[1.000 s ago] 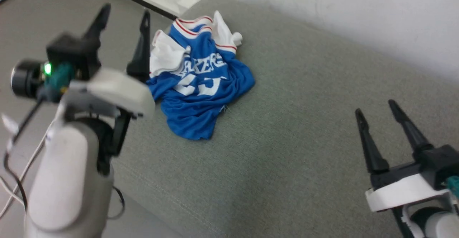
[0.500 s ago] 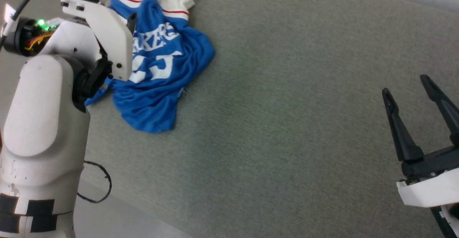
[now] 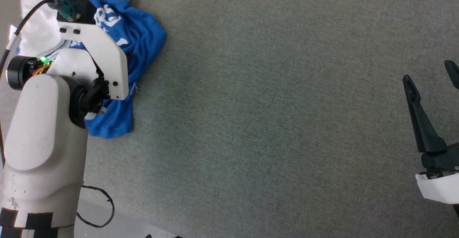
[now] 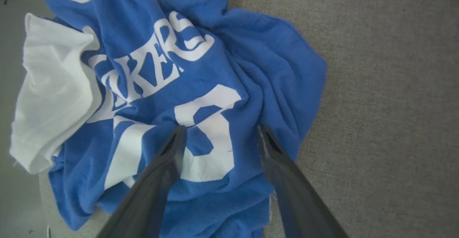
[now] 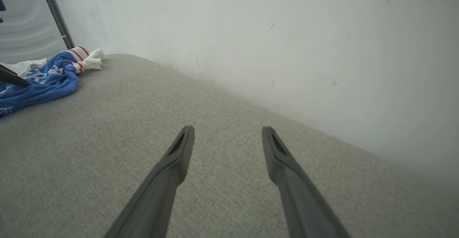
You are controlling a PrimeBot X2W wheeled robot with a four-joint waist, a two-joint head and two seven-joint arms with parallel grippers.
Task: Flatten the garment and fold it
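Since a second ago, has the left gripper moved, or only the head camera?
Yes. Against the garment, crumpled on the grey cushion, the left gripper went from beside its white sleeve to over its middle, jaws open above the white number.

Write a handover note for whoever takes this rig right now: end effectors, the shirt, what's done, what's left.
Left end effector: open, holding nothing, poised over the white number on the shirt; contact cannot be told.
Right end effector: open, empty, over bare cushion, well to the shirt's right.
Shirt: crumpled heap, print up, at the cushion's left end.
Done: nothing flattened or folded.
Left: grasp it, spread it flat, fold it.
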